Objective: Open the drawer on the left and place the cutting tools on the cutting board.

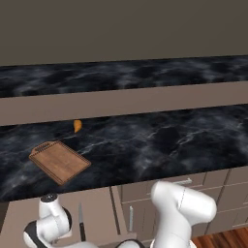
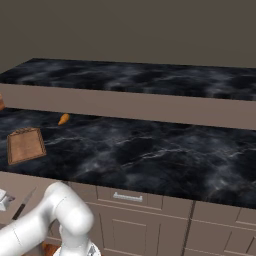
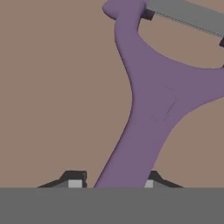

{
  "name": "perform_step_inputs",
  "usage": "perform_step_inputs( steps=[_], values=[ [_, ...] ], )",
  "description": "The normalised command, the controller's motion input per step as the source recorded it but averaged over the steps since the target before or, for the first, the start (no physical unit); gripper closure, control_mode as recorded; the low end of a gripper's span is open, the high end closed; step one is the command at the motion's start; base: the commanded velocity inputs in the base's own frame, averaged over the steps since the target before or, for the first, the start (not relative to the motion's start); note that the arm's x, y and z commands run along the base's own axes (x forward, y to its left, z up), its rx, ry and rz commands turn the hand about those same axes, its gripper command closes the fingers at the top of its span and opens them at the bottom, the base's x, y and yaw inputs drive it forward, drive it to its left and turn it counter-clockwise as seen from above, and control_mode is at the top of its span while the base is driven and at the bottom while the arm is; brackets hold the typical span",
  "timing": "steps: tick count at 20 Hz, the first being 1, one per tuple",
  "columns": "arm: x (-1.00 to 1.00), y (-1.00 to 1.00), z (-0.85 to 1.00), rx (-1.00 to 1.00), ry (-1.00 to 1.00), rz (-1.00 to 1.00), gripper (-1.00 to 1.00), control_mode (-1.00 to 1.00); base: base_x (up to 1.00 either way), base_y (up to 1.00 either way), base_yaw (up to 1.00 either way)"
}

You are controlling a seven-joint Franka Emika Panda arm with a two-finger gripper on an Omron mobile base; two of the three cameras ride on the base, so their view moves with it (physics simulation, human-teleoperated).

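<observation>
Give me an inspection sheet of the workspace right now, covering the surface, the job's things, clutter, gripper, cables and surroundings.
Surface: dark marbled counter, with a raised ledge behind it.
Job's things: drawer pulled open; knife lies inside; purple peeler lies on the drawer floor; cutting board on the counter, nothing on it.
Clutter: small orange object on the counter beyond the board.
Gripper: gripper down in the drawer, fingertips either side of the peeler's handle; contact cannot be told.
Cables: nothing seen.
Surroundings: taupe cabinet fronts, a narrower drawer with a silver handle, plain wall.
</observation>
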Motion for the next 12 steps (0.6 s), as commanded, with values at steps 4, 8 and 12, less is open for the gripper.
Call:
perform_step_inputs(
  steps=[4, 8, 12],
  values=[
    [-0.92, 0.0, -0.02, 0.0, -0.01, -0.03, 1.0, -1.0, 0.0, 0.0, 0.0],
    [-0.48, 0.0, 0.31, 0.0, -0.03, -0.04, 1.0, -1.0, 0.0, 0.0, 0.0],
    [0.04, 0.0, 0.95, 0.0, -0.05, -0.06, 1.0, -1.0, 0.0, 0.0, 0.0]
  ],
)
